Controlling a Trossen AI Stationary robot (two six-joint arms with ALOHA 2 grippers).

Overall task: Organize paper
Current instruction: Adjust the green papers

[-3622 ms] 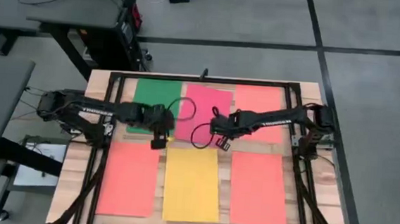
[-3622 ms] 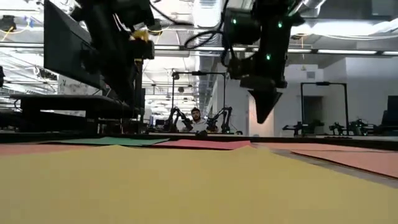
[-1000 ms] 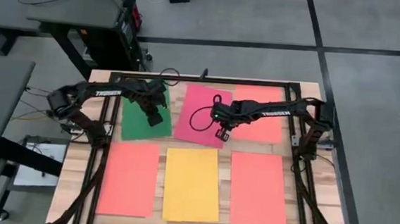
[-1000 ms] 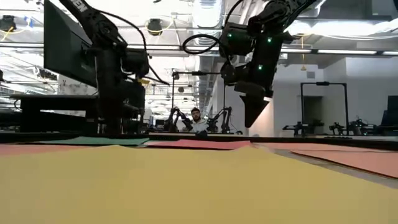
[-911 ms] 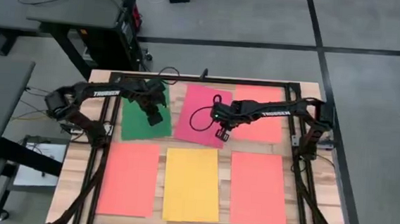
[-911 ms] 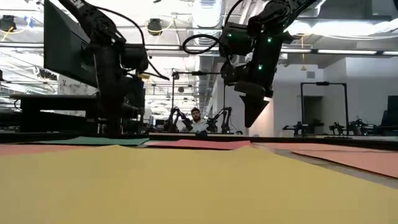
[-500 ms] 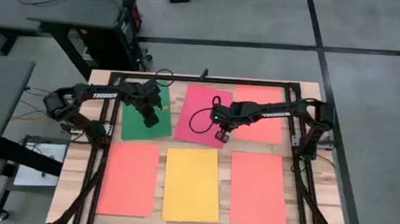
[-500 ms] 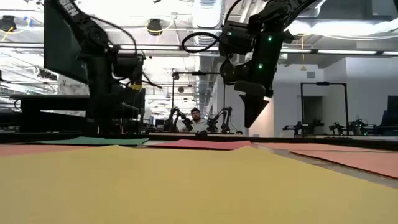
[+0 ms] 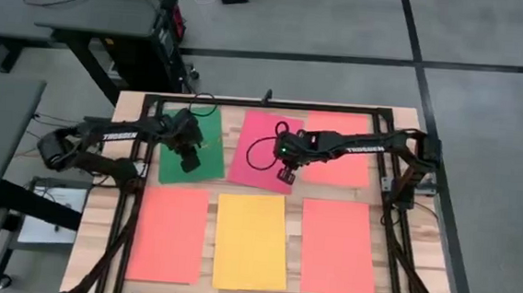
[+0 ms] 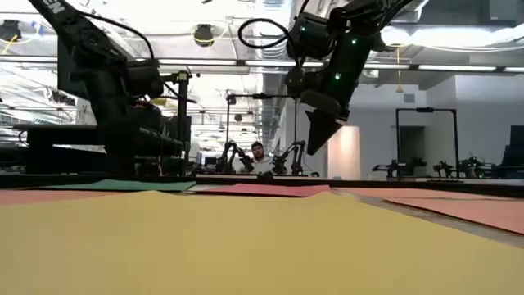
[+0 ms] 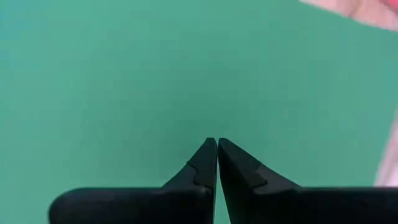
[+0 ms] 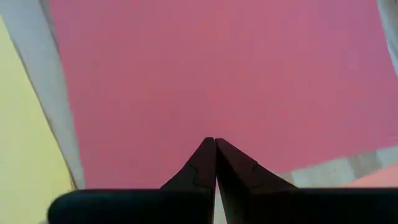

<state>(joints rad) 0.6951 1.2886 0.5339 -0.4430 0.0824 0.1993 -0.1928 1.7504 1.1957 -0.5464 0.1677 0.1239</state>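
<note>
Six sheets of paper lie flat on the wooden table in two rows. The far row has green (image 9: pixel 179 141), pink-red (image 9: pixel 263 147) and orange (image 9: pixel 340 150). The near row has orange (image 9: pixel 168 234), yellow (image 9: pixel 251 241) and orange (image 9: pixel 338 247). My left gripper (image 9: pixel 189 164) is shut and points down low over the green sheet (image 11: pixel 124 74), close to its near edge. My right gripper (image 9: pixel 285 177) is shut and hangs well above the pink-red sheet's near edge (image 12: pixel 205 74), clear of it in the low view (image 10: pixel 311 150). My left gripper's shut fingertips (image 11: pixel 217 142) point down at the green sheet near its near edge. I cannot tell whether they touch it, because the low view hides the tips behind the yellow sheet (image 10: pixel 246 246).
A black frame (image 9: pixel 264 103) runs round the table's edges, and both arm bases stand at the left and right sides. Bare wood strips separate the sheets. In the low view a person (image 10: pixel 259 156) sits far behind the table among other robot arms.
My left gripper has drawn back toward the table's left and near edges, staying shut over the green sheet. My right gripper has shifted slightly toward the left and tipped, staying raised above the pink-red sheet.
</note>
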